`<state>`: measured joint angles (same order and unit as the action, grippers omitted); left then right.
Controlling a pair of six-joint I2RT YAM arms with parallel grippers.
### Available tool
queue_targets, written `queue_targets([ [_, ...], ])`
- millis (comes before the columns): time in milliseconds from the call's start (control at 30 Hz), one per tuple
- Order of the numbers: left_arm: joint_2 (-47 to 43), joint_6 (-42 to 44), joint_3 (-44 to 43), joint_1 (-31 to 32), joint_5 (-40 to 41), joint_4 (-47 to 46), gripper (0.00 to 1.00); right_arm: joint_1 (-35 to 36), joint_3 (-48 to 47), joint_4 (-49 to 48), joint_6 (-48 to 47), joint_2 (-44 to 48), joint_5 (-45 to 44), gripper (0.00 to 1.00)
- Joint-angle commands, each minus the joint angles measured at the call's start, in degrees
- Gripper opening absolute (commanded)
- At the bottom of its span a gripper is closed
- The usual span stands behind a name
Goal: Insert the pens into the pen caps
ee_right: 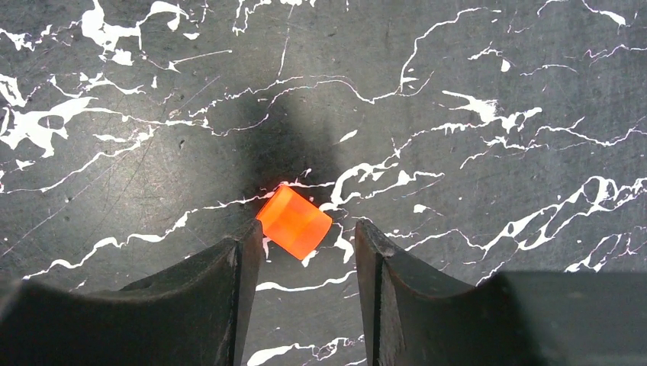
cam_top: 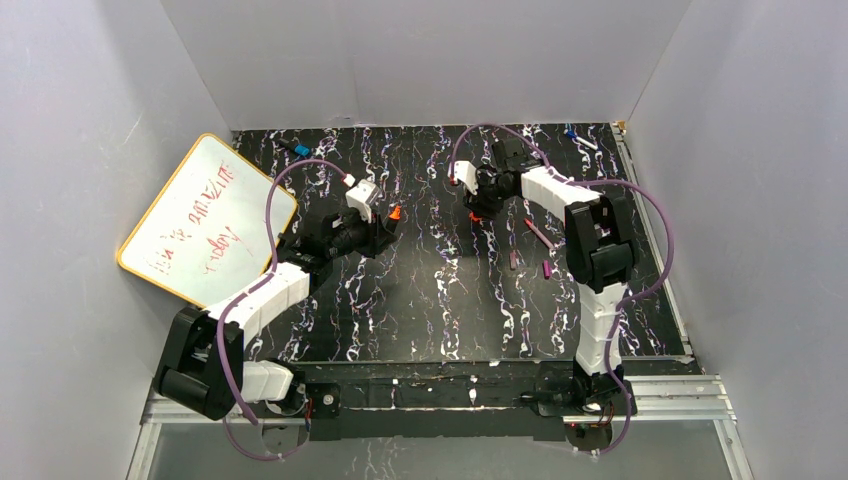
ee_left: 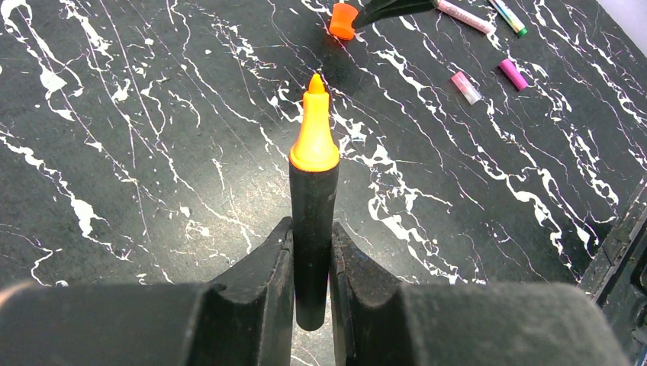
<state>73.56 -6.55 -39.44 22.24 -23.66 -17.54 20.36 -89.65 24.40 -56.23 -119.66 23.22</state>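
Pen (ee_left: 313, 191) in left pincer (ee_left: 313, 230) (orange-tipped)

pen (ee_left: 313, 229): you had a black barrel, orange tip.
cap (ee_right: 294, 222): yours was bright orange.
table (ee_left: 137, 152): black, white marble veins.
whiteboard (cam_top: 205, 220): white, yellow rim, red writing.

Left arm (cam_top: 265, 295): white shells over the long links, black blocks at the joints.
Right arm (cam_top: 598, 310): same white links and bulky black joint housings.
Cables (cam_top: 271, 215): purple, one per arm, looping loose beside the links.
Wrist heads (cam_top: 362, 197): small white boxes ahead of black motor blocks.
Left shoulder (cam_top: 195, 365): large black block with rounded motor ends.
Left gripper (ee_left: 311, 229): matte black wedge fingers, lightly grained, flat inner faces.
Right gripper (ee_right: 308, 229): matching black fingers, narrowing to blunt tips, pale dust along the edges.
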Motion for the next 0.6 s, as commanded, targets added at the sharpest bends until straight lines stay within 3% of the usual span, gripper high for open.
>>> queue_targets([
  [0, -0.4, 0.9, -0.3, -0.3, 0.0, 0.2, 0.00, 0.1, -3.0, 2.0, -2.0, -0.9, 2.2, 0.55],
  [567, 0.0, 1.0, -0.3, -0.5, 0.2, 0.4, 0.00, 0.1, -3.0, 3.1, -3.0, -3.4, 2.7, 0.50],
])
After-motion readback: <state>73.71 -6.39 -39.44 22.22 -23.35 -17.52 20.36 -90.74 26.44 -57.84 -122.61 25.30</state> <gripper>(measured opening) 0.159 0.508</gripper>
